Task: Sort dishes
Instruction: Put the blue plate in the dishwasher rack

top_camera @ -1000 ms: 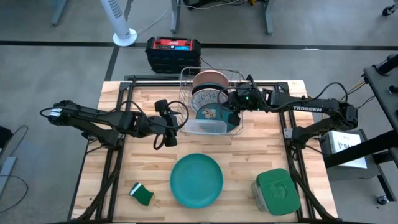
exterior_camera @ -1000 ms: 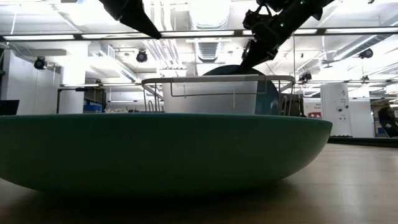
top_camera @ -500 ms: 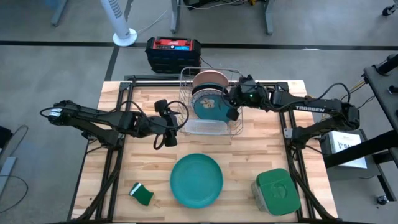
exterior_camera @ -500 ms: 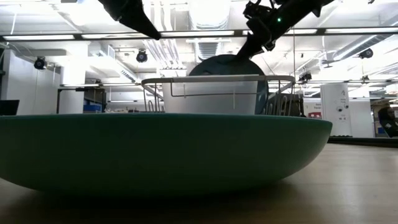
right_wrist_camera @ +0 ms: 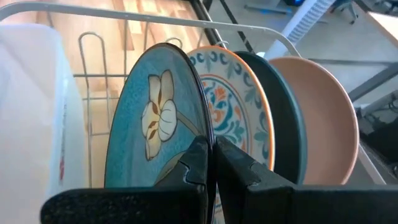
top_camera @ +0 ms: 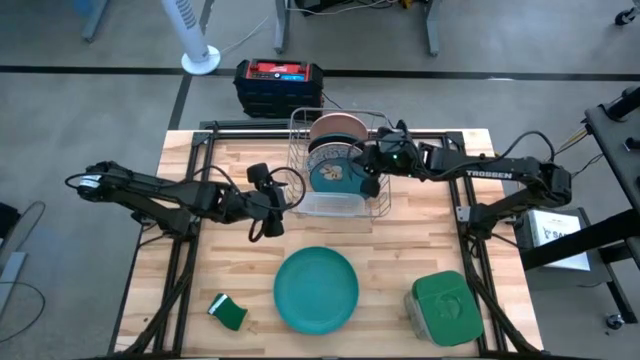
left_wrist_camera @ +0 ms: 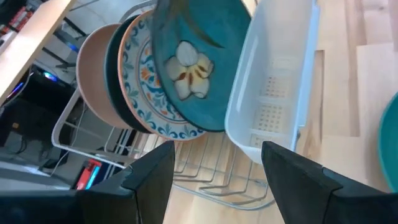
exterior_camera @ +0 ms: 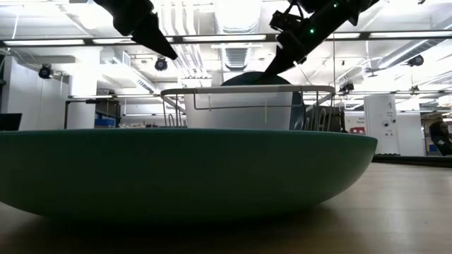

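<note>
At the far rack [top_camera: 340, 170], right gripper [right_wrist_camera: 210, 163] jaws pinch the flowered teal plate's [right_wrist_camera: 158, 124] rim, seating it; release presumably follows. Left gripper [top_camera: 262, 215] waits, jaws spread.

A light wooden slatted tabletop [top_camera: 420, 235] carries a wire dish rack [top_camera: 340, 165] at the middle of its far edge. A round bright teal-green plate [top_camera: 316, 290] lies flat near the middle of the near edge. A small green sponge [top_camera: 229, 311] sits toward the near left corner, and a square green-lidded container [top_camera: 445, 308] toward the near right corner.
</note>
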Robot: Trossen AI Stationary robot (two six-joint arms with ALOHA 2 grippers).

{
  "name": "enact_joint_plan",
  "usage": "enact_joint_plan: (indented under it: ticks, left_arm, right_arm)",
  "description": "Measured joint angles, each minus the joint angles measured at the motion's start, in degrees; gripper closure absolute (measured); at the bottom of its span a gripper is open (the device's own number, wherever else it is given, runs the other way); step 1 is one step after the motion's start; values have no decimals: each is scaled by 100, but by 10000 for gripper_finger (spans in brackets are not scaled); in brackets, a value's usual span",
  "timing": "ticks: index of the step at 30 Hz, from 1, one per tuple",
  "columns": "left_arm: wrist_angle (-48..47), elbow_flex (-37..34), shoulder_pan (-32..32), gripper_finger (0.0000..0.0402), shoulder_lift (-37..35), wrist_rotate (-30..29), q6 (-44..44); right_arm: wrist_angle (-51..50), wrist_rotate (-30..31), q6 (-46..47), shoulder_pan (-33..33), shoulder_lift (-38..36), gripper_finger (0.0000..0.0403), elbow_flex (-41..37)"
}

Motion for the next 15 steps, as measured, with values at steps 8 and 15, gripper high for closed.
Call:
enact_joint_plan:
  ticks: [8,15]
  left_arm:
    - [-12,-12,0,171,6,-49,-34]
    - [-20,-17,0,171,11,-51,-29]
  right_arm:
    - [4,0,-47,18,0,395,0]
    - [165,-48,-335,60,0,395,0]
